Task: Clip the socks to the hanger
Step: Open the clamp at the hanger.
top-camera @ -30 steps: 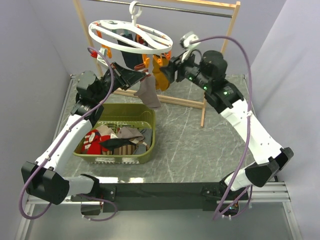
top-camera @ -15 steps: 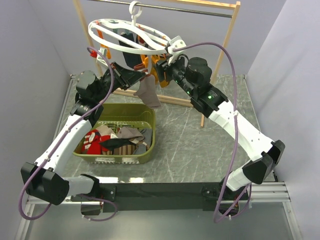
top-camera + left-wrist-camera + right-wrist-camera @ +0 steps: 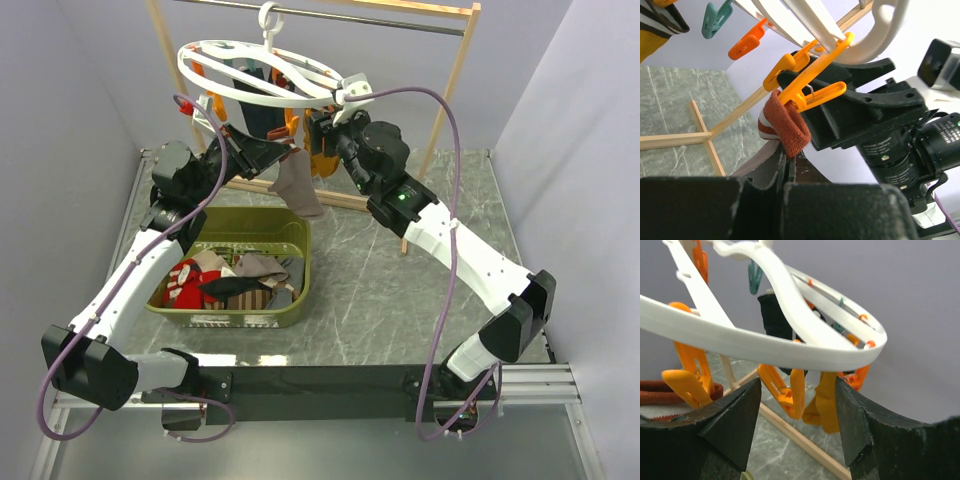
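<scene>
My left gripper (image 3: 288, 156) is shut on a taupe sock (image 3: 297, 188) and holds its dark red and white cuff (image 3: 786, 128) up under the white ring hanger (image 3: 258, 76). In the left wrist view the cuff touches an orange clip (image 3: 812, 93), and the left gripper (image 3: 788, 169) pinches the sock just below it. My right gripper (image 3: 318, 130) is open at the hanger's near rim. In the right wrist view its fingers (image 3: 735, 420) stand either side of a hanging orange clip (image 3: 790, 390), below the ring (image 3: 765, 347). The cuff (image 3: 655, 392) shows at the left edge.
An olive green basket (image 3: 303, 270) with several mixed socks sits under the left arm. The wooden rack frame (image 3: 440, 120) carries the hanger. A dark navy sock (image 3: 776, 320) and mustard socks (image 3: 322, 152) hang from the hanger. A teal clip (image 3: 715, 20) hangs further along the ring.
My right arm has swung left and brought its open gripper up to an orange clip at the hanger's rim. The left gripper and the sock have stayed in place.
</scene>
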